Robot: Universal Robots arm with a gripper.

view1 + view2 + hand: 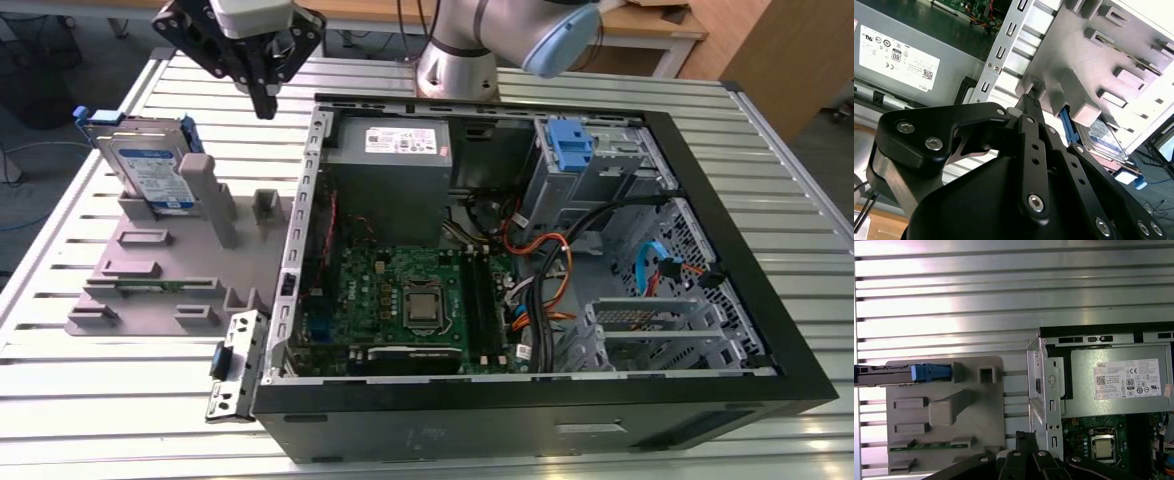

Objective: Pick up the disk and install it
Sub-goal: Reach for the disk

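Your gripper (266, 104) hung over the gap between the grey fixture (147, 262) and the open computer case (534, 420), with its fingers apparently pressed together and nothing in them. The disk (150, 166) stood on edge in the fixture's slot, untouched, toward the exterior view's left of the gripper, so I'd call this the approach to the pick, with the install not started. Grabbing it would call for opening up, centring over the disk's top edge and coming straight down across its thin faces.
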